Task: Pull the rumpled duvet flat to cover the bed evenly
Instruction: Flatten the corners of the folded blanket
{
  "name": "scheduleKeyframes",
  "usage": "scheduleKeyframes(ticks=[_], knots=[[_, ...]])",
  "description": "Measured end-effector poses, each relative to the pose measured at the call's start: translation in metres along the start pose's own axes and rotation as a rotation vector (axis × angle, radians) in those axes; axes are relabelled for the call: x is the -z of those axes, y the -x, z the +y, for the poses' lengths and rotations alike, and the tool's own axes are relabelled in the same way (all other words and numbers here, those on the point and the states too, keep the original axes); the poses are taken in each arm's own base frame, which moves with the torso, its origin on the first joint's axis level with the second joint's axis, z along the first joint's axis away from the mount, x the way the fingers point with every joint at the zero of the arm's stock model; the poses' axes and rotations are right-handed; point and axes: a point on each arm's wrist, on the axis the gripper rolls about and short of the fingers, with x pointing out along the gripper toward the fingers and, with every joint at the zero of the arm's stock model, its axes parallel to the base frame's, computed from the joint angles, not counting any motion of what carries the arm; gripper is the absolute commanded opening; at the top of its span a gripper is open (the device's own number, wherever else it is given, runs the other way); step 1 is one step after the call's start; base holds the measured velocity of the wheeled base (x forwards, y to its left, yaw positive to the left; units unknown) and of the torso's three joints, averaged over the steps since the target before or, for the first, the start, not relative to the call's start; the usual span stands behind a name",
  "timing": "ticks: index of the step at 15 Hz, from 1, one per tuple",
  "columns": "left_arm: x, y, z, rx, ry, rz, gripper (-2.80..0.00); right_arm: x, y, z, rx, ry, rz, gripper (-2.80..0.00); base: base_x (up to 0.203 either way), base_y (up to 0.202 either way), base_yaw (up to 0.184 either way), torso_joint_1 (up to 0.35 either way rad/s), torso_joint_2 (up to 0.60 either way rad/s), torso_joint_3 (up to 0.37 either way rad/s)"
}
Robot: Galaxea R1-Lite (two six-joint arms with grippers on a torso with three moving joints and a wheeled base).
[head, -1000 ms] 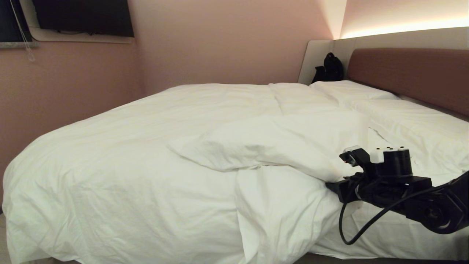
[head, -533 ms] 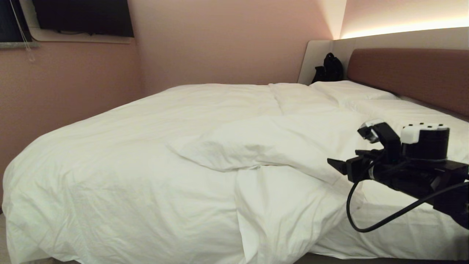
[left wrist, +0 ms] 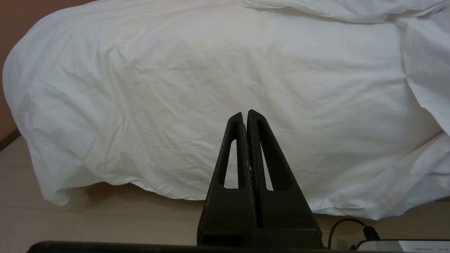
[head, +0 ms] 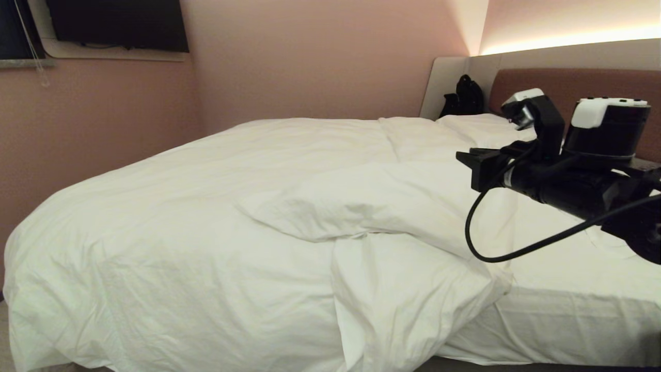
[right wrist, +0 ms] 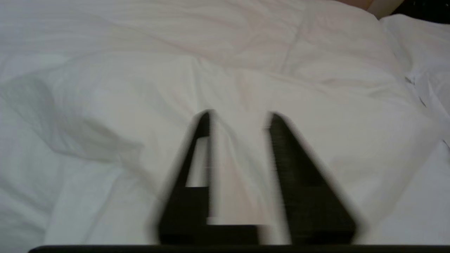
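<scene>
While duvet (head: 217, 206) covers left and far bed (head: 578, 320), near-right corner lies folded back, sheet bare there. Right end effector (right wrist: 239, 121) above fold, fingers apart, empty. Left end effector (left wrist: 245, 116) together, parked low. Flap left to pull.

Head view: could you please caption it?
Right gripper hovers over the rumpled duvet, one corner folded back on the bed.

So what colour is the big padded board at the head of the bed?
The headboard is brownish-red, plain with no pattern. It shows best in the head view.

White duvet (head: 232, 217) – rumpled, folded back – on bed (head: 573, 315).
</scene>
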Motion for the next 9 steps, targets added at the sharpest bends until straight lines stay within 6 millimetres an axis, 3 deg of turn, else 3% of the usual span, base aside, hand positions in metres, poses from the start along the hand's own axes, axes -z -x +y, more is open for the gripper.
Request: scheduleKeyframes(ticks=[2, 5, 9], knots=[[0.0, 0.0, 0.0, 0.0, 0.0, -0.001, -2.8, -0.001, -0.014, 0.006, -0.011, 0.002, 0.026, -2.8, 0.0, 0.0, 0.0, 0.0, 0.0, 0.0], [0.0, 0.0, 0.0, 0.0, 0.0, -0.001, -2.8, -0.002, -0.056, 0.015, -0.009, 0.007, 0.057, -2.8, 0.0, 0.0, 0.0, 0.0, 0.0, 0.0], [0.0, 0.0, 0.0, 0.0, 0.0, -0.002, -2.8, 0.024, -0.102, 0.033, -0.013, 0.026, 0.164, -2.8, 0.0, 0.0, 0.0, 0.0, 0.0, 0.0]])
